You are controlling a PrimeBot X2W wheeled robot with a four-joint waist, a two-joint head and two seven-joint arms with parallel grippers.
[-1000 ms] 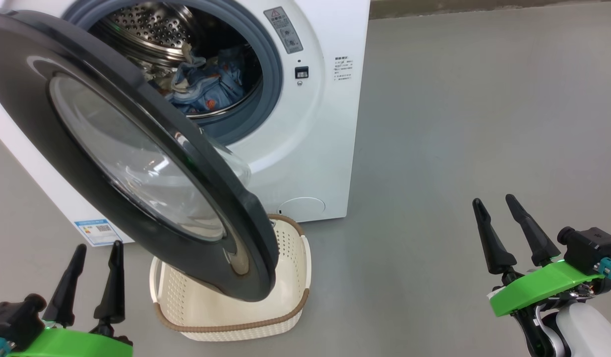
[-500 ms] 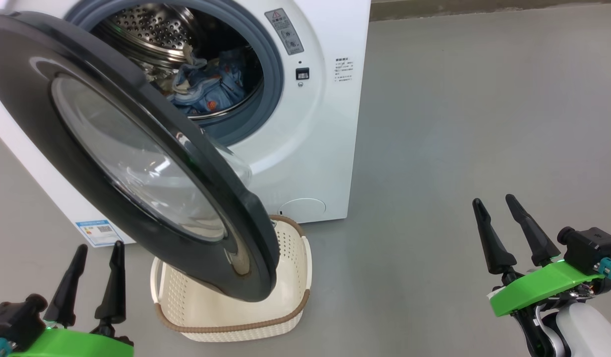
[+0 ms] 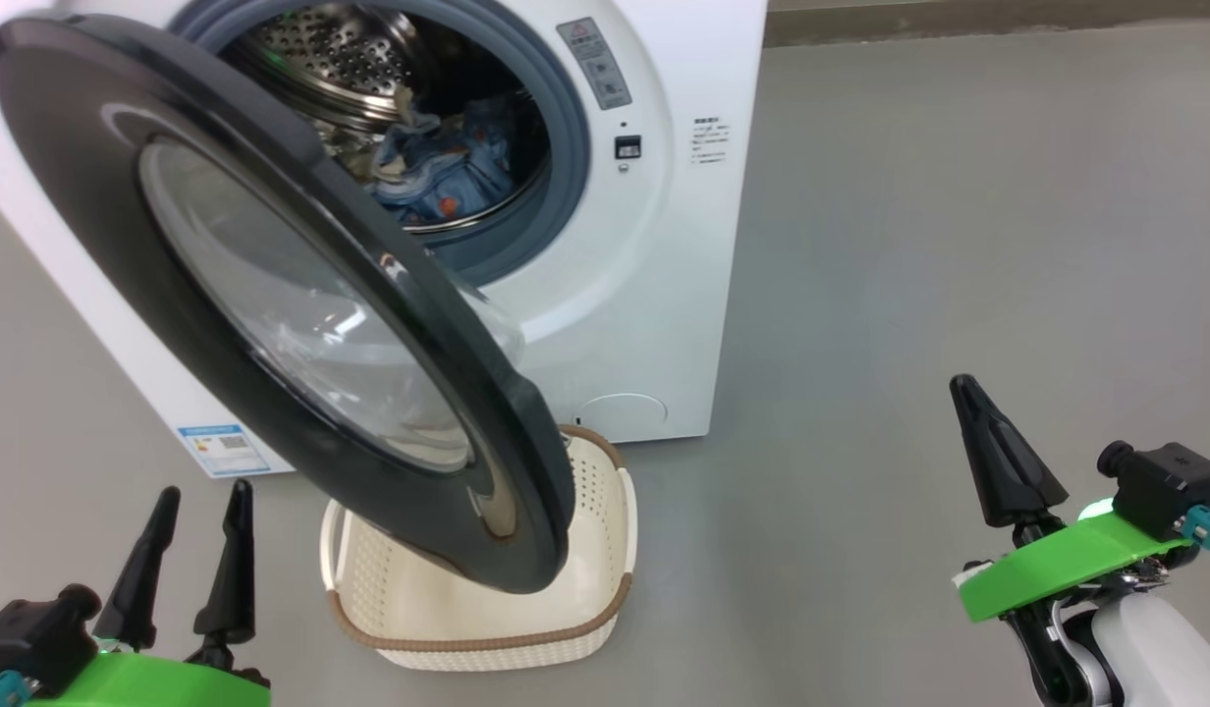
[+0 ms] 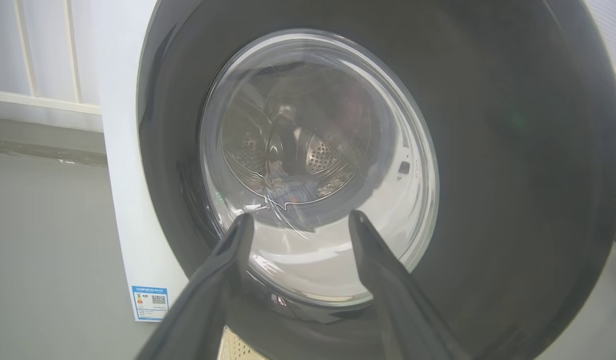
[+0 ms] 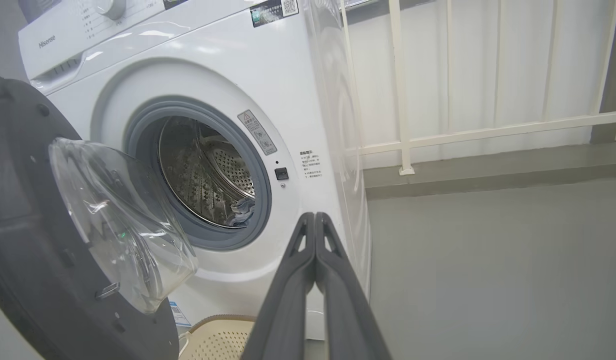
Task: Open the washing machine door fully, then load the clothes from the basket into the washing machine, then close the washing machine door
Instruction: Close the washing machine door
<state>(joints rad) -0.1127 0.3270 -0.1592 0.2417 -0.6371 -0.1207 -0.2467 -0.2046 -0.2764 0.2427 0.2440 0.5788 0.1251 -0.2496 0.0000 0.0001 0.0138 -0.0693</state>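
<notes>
Head view, working near to far: finding the left pincer (image 3: pixel 204 496) at seven o'clock, fingers spread wide, gripping nothing; finding the right pincer (image 3: pixel 963 388) at four o'clock, pressed shut on nothing. Passing next to the basket (image 3: pixel 477 643) at six o'clock, showing no cloth where visible. Meeting the washing machine door (image 3: pixel 301 295) above it, standing half open, outer glass facing seven o'clock, free edge overhanging the basket. Reaching the clothes (image 3: pixel 448 177) at eleven o'clock, lying inside the washing machine (image 3: pixel 654 295). Judging the left arm nearer, squarely facing the door's outer face, where a push would close it.
</notes>
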